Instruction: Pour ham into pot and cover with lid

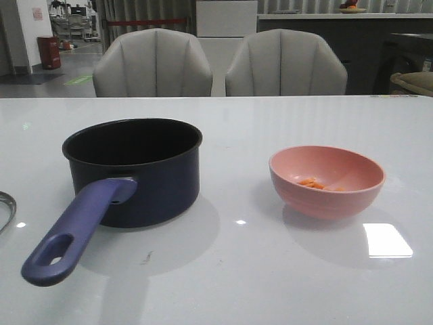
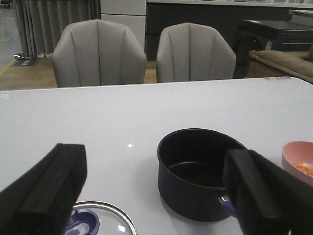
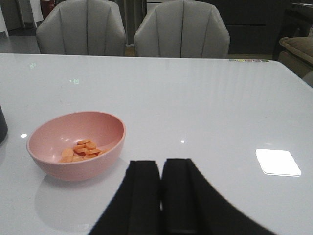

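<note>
While the navy saucepan (image 1: 139, 169) sits empty left of the pink bowl (image 1: 327, 179), glass lid (image 2: 100, 218) beside it, ham bits (image 3: 80, 150) remain in the bowl. Left gripper (image 2: 156, 196) gapes; right gripper (image 3: 162, 196) is pinched closed. A careless tip could scatter ham across the table (image 1: 270, 284).

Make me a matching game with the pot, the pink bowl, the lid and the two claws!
Things:
1. pot
2. pink bowl
3. lid
4. left claw
5. right claw

States:
A. holds the ham
B. shut
C. empty inside
D. open wide
E. flat on the table, beside the pot

Pairs: 1-C, 2-A, 3-E, 4-D, 5-B
</note>
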Robot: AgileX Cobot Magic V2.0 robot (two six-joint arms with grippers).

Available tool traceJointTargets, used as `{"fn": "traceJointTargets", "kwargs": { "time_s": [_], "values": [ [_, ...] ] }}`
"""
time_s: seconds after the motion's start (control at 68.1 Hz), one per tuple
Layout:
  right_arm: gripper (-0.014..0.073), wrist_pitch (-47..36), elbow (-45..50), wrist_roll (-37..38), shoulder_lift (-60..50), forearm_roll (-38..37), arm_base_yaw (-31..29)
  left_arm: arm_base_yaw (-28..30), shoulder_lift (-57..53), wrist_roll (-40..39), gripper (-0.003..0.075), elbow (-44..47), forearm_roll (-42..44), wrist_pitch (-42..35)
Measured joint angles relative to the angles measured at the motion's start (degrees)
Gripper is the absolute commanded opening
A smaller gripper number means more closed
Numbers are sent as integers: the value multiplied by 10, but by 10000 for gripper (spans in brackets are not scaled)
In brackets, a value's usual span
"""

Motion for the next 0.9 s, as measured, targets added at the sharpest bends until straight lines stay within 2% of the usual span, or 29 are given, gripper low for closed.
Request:
{"fn": "traceJointTargets", "kwargs": {
  "time_s": [0.279,0.485,0.602,0.735,0.896],
  "values": [
    [150,-3,0,0,0,0,0,-18,-50,0,617,19,0,22],
    [150,-70,-4,0,0,0,0,-21,-50,0,617,19,0,45],
    [150,-10,-67,1,24,1,0,-21,-50,0,617,19,0,48],
    [150,103,-167,1,114,3,0,-21,-50,0,617,19,0,48],
    [150,152,-197,1,195,4,0,-21,-50,0,617,19,0,49]
  ]
}}
